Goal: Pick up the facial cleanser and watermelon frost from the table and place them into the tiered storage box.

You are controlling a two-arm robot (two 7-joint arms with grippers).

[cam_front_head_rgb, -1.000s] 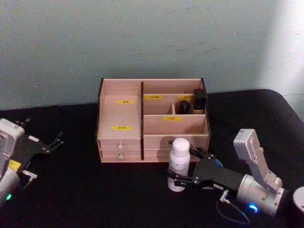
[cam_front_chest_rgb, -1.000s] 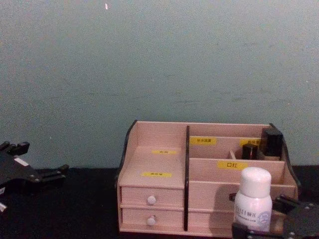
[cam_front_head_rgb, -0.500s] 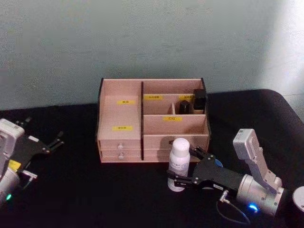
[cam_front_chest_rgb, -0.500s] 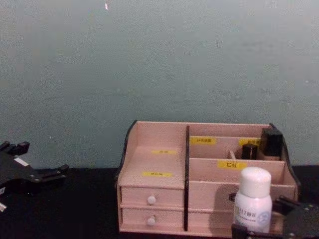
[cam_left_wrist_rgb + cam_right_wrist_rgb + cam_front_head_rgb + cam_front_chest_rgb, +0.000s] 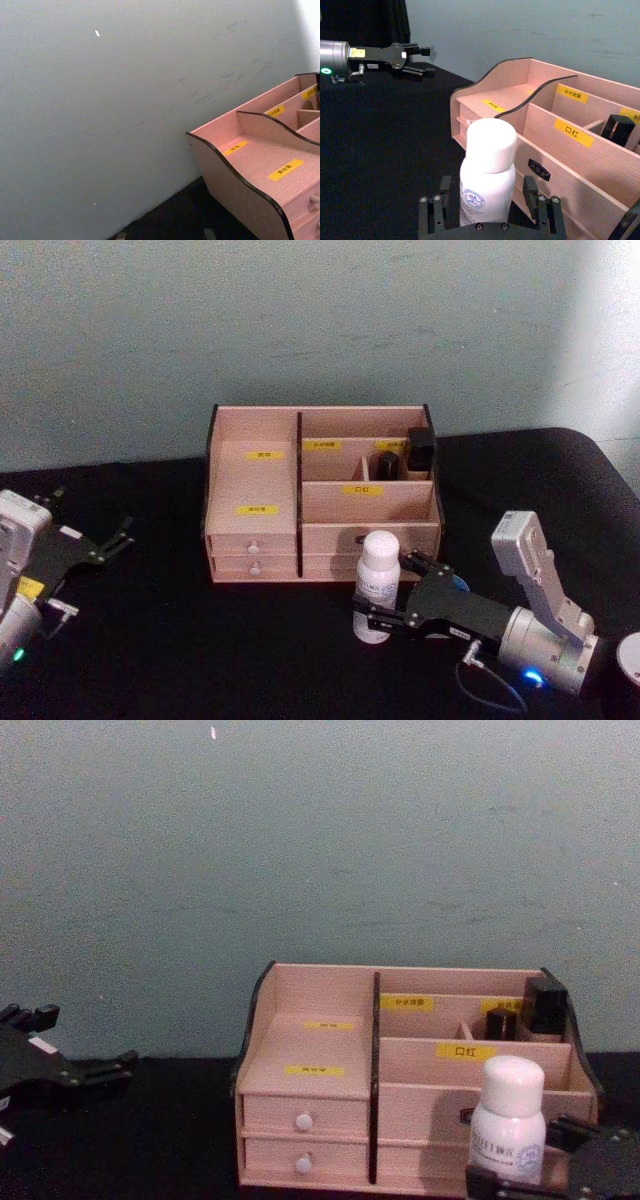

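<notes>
The right gripper (image 5: pixel 383 590) lies low over the black table (image 5: pixel 200 640), reaching in from the right, its 2 fingers spread apart. A white bottle (image 5: pixel 487 170) with a white cap stands upright on the table between those fingers, 1 finger on each side of its lower body. In the right wrist view a narrow gap shows on either side, so the fingers bracket the bottle without visibly pressing it. The cap rises well above the fingers.

Just beyond the gripper's fingertips, behind the bottle, stands the tiered storage box (image 5: pixel 250 480). The bottle is close in front of the box's lower right front panel; whether the 2 touch I cannot tell. Up and back from the gripper, the box's rear right compartment holds a dark block (image 5: pixel 421 452). To the gripper's left, the box's 2 small drawers (image 5: pixel 254 547) with white knobs are closed.

Far to the right gripper's left, well apart from bottle and box, the left gripper (image 5: pixel 112 538) hangs near the table's left edge with its fingers apart, holding nothing.
</notes>
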